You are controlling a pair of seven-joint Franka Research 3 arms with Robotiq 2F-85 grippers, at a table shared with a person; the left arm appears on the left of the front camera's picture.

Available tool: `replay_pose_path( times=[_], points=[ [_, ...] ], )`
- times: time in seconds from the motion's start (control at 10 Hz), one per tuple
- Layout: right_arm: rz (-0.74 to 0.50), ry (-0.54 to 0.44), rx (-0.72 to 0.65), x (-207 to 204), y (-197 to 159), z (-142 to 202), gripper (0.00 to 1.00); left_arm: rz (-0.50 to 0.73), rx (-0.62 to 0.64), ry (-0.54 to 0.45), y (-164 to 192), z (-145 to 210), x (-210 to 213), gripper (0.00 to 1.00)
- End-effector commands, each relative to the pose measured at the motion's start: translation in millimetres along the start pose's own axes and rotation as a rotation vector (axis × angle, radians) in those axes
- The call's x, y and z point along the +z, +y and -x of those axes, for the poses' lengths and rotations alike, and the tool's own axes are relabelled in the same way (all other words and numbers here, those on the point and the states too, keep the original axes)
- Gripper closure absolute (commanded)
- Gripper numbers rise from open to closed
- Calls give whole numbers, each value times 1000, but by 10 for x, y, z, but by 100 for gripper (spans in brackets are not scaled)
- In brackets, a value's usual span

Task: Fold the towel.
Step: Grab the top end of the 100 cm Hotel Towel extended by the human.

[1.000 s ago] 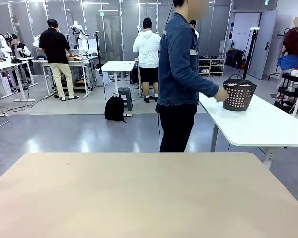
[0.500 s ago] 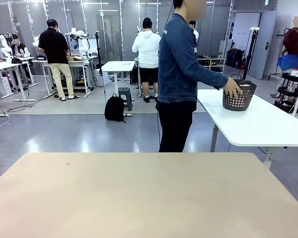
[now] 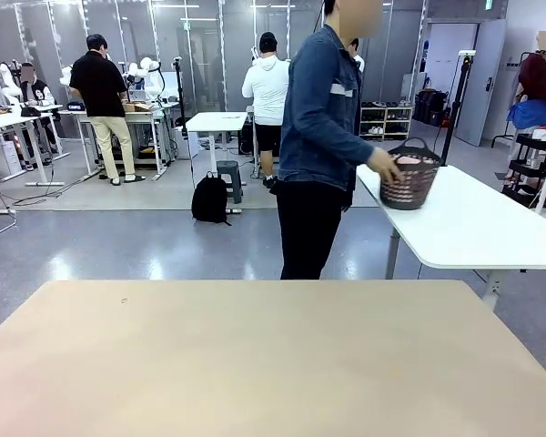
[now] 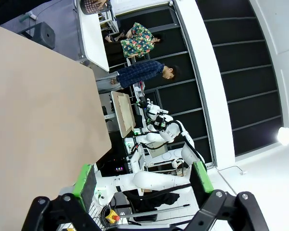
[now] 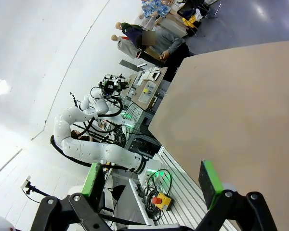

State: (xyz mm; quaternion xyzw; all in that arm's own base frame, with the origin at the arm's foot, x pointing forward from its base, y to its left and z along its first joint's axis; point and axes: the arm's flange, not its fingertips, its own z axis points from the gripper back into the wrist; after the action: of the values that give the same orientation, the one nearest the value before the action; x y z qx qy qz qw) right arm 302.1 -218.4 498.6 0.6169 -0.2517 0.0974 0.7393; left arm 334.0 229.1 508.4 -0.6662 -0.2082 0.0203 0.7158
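The towel (image 3: 407, 161) shows as a pale pink heap inside a dark perforated basket (image 3: 406, 188). A person in a denim jacket (image 3: 318, 109) stands beyond the beige table (image 3: 255, 364) and holds the basket by its rim, at the corner of a white table (image 3: 473, 228). In the left wrist view my left gripper (image 4: 142, 180) is open in the air off the beige table's edge, with nothing between its green pads (image 4: 85, 183). In the right wrist view my right gripper (image 5: 151, 182) is open too, beside that table, its pads (image 5: 208, 179) bare.
A black backpack (image 3: 209, 198) and a stool (image 3: 229, 177) stand on the floor behind the person. Other people work at tables far back. A robot arm's white links (image 4: 154, 180) show beyond the left gripper.
The person has drawn the basket leftward along the white table, from about arm's length to close by the body. Both grippers stay out of the front view.
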Motion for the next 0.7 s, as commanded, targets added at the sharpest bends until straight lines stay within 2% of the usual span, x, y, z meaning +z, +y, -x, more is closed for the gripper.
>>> replay_pose_path(
  times=[0.0, 0.6],
  points=[
    [-11, -5, 10, 8, 9, 0, 0, 4, -4, 7, 4, 5, 15, 0],
    [-11, -5, 10, 8, 9, 0, 0, 4, -4, 7, 4, 5, 15, 0]
  ],
)
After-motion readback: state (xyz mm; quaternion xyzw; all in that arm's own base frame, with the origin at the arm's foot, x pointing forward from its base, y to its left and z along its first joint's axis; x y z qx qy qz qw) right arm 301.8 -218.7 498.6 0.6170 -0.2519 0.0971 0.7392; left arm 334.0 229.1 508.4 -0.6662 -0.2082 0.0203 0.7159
